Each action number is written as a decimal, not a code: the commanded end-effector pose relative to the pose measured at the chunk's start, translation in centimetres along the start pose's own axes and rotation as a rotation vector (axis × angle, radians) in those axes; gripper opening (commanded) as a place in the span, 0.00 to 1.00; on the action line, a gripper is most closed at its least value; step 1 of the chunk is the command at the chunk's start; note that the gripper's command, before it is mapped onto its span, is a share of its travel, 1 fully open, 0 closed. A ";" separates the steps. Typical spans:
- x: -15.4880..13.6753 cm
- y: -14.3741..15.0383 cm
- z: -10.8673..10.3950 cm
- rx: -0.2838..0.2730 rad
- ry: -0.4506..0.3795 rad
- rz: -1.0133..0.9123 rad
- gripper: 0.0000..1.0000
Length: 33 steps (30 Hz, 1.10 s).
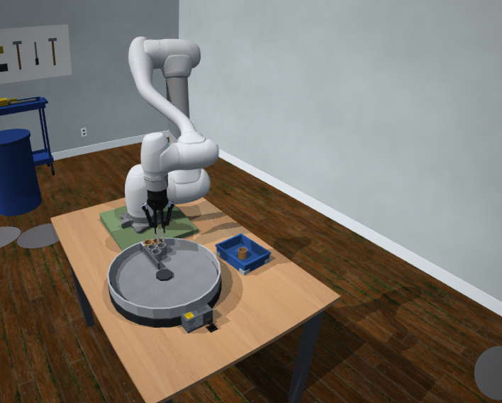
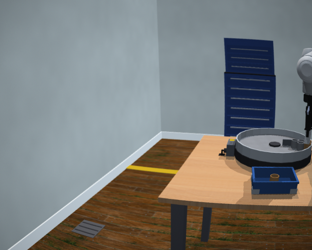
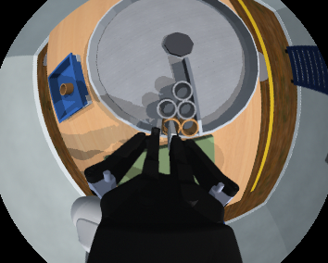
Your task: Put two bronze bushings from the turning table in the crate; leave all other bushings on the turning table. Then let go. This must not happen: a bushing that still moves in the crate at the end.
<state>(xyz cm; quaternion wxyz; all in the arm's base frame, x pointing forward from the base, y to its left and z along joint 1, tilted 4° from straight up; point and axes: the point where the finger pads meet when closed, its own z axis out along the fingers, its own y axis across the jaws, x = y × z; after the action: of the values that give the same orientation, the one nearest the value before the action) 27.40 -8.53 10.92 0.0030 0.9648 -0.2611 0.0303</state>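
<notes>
One bronze bushing (image 1: pixel 242 255) (image 2: pixel 274 178) (image 3: pixel 68 90) stands in the blue crate (image 1: pixel 230 259) (image 2: pixel 274 187) (image 3: pixel 79 69). Gripper (image 1: pixel 160 239) (image 2: pixel 307 142) (image 3: pixel 164 126) nearly closed at another bronze bushing (image 3: pixel 178 120); grip cannot be confirmed.

Dim corners, soft shadows on table, wrist cam fisheye-warped.

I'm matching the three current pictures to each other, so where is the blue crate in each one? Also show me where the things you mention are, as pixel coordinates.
Top: the blue crate (image 1: pixel 254 260) (image 2: pixel 274 188) (image 3: pixel 82 96) is right of the picture's centre.
Exterior: lower right, in front of the turning table (image 1: pixel 164 312) (image 2: pixel 273 157) (image 3: pixel 94 85).
Wrist: left side.
Shared landmark: the turning table.
</notes>
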 end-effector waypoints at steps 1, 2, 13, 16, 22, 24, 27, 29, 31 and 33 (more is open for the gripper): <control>0.2 0.0 0.5 0.003 0.002 0.000 0.10; 0.2 0.0 0.7 0.003 0.002 0.000 0.10; 0.2 0.0 1.3 0.003 0.002 0.000 0.10; 0.2 0.0 1.3 0.003 0.002 0.000 0.10; 0.2 0.0 1.3 0.003 0.002 0.000 0.10; 0.2 0.0 1.3 0.003 0.002 0.000 0.10; 0.2 0.0 1.3 0.003 0.002 0.000 0.10; 0.2 0.0 1.3 0.003 0.002 0.000 0.10; 0.2 0.0 1.3 0.003 0.002 0.000 0.10; 0.2 0.0 1.3 0.003 0.002 0.000 0.10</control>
<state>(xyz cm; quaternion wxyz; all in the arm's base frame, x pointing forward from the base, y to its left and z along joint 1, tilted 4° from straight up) 27.70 -8.67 9.90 0.0033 0.9648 -0.2612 0.0319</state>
